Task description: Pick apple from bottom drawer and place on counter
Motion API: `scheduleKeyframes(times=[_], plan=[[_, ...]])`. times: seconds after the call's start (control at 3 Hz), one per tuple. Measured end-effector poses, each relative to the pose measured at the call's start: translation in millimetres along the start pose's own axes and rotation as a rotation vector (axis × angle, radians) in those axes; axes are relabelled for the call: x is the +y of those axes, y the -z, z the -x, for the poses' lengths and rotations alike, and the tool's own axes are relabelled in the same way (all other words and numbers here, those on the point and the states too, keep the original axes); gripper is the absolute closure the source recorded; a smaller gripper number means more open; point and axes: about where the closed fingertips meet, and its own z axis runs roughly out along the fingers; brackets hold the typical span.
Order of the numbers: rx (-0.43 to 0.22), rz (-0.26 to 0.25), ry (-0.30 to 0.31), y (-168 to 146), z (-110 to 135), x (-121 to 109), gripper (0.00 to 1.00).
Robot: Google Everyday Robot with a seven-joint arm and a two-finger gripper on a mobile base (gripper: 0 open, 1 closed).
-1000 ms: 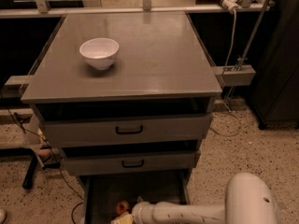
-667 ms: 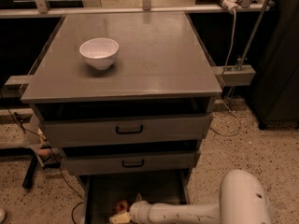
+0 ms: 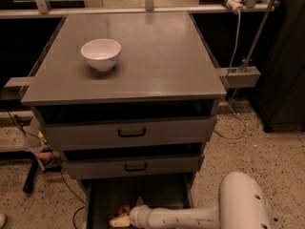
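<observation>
The bottom drawer (image 3: 157, 192) is pulled open at the foot of the grey cabinet, its floor dark. My white arm reaches in from the lower right, and my gripper (image 3: 120, 218) sits low at the drawer's front left. A small reddish-orange round shape, the apple (image 3: 124, 208), shows just above the gripper tip, touching or very near it. The counter (image 3: 157, 56) is the broad grey top of the cabinet.
A white bowl (image 3: 101, 54) stands on the counter's left part. Two upper drawers with black handles (image 3: 131, 132) are slightly ajar. Cables and a stand foot lie on the speckled floor to the left. A dark cabinet stands at right.
The arm has slid left and deeper along the drawer front; the gripper now sits closer to the apple.
</observation>
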Motion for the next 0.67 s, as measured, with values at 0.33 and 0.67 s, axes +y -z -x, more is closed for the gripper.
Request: scheduleKeyframes(times=[0.33,0.67], plan=[[-0.008,-0.009,0.03,0.4,-0.6,1.2,0.0],[-0.021,-0.021,0.049,-2.4,-0.3,2.1,0.0]])
